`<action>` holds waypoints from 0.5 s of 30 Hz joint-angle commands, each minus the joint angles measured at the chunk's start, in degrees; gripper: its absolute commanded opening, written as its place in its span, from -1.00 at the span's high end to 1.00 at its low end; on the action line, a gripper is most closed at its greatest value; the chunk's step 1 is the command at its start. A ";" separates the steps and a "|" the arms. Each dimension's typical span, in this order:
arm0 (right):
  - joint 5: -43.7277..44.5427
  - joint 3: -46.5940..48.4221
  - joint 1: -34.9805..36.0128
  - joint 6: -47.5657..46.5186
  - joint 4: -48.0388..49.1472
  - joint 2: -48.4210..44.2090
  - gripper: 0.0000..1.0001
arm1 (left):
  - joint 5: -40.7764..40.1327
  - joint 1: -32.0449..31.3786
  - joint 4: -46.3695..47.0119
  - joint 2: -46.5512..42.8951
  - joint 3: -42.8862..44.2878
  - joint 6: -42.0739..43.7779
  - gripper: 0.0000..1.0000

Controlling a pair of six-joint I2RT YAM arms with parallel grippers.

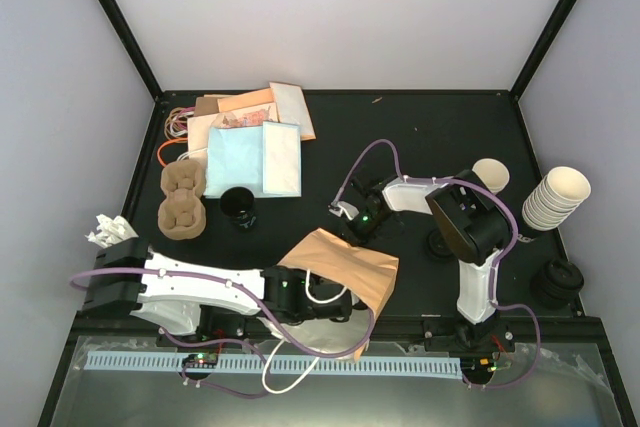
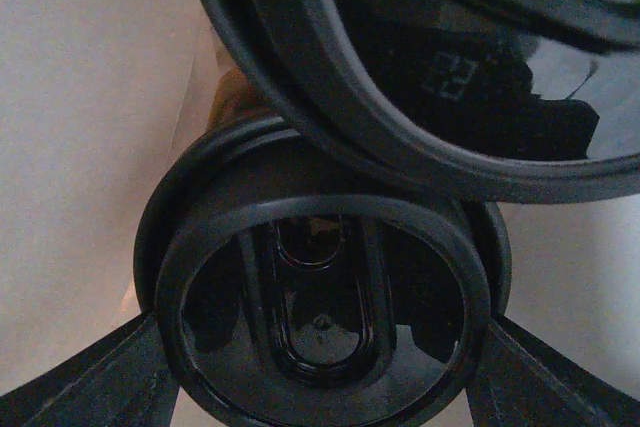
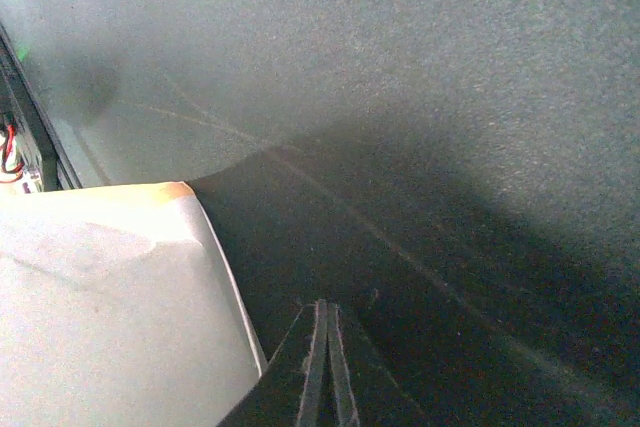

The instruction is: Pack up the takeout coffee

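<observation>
At the near edge of the table point(image 1: 430, 137), the left gripper point(image 2: 322, 347) is reaching into the mouth of a brown paper bag point(image 1: 350, 262), its arm lying low and stretched from left to right along the front. Its fingers point(image 2: 90, 387) are standing wide on either side of the takeout coffee point(image 2: 320, 247) and appear to be pinching it just under the black lid, though the wrist view is too dim and close to show the contact for certain.

The cup is sitting inside the bag with pale paper walls around it, hidden from the overhead camera. Its lid is facing straight back at the wrist camera, so its long axis is running roughly in line with the gripper's reach. A second black rim point(image 2: 430, 147) is crowding in just beside it at upper right.

The left arm is plainly the nearer one, and the coming move is turning on that: the cup is lying dead ahead between the fingers, with bag on either side.

Beyond the bag's far edge, the right gripper point(image 3: 323, 322) is hovering with fingers pressed together and nothing showing between them, its arm folded at the elbow and forearm pointing left. Farther right, stacked lidless cups point(image 1: 555, 197) are standing by.
</observation>
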 commanded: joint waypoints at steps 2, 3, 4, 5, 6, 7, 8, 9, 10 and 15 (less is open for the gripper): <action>-3.99 1.48 2.44 1.69 -3.01 -2.13 0.85 | 2.79 3.19 -2.28 3.71 0.56 -0.93 -0.17; -2.83 1.68 2.21 2.04 -3.20 -2.21 0.84 | 2.74 3.20 -2.64 3.72 0.98 -1.04 -0.18; -1.73 1.94 2.03 2.49 -3.32 -2.44 0.83 | 2.78 3.20 -2.82 3.74 1.34 -1.05 -0.17; -0.70 2.16 1.64 2.88 -3.41 -2.69 0.82 | 2.78 3.20 -3.04 3.65 1.73 -1.05 -0.17; 0.04 2.34 1.19 3.17 -3.36 -3.02 0.82 | 2.97 3.15 -3.26 3.51 2.19 -0.99 -0.16; 0.83 2.49 0.49 3.52 -3.30 -3.44 0.81 | 3.10 3.18 -3.61 3.51 2.71 -0.89 -0.15; 1.72 2.59 -0.47 3.87 -3.27 -3.93 0.81 | 3.34 3.20 -4.03 3.51 3.35 -0.88 -0.14; 3.04 2.75 -1.56 4.19 -3.34 -4.45 0.79 | 3.71 3.18 -4.44 3.55 3.84 -0.88 -0.14; 4.08 2.92 -3.25 4.57 -3.40 -5.02 0.75 | 3.89 3.20 -4.76 3.63 4.26 -0.90 -0.14; 12.69 5.09 -6.39 5.23 -5.55 -7.43 0.10 | 4.54 3.15 -5.95 3.94 5.77 -0.71 -0.15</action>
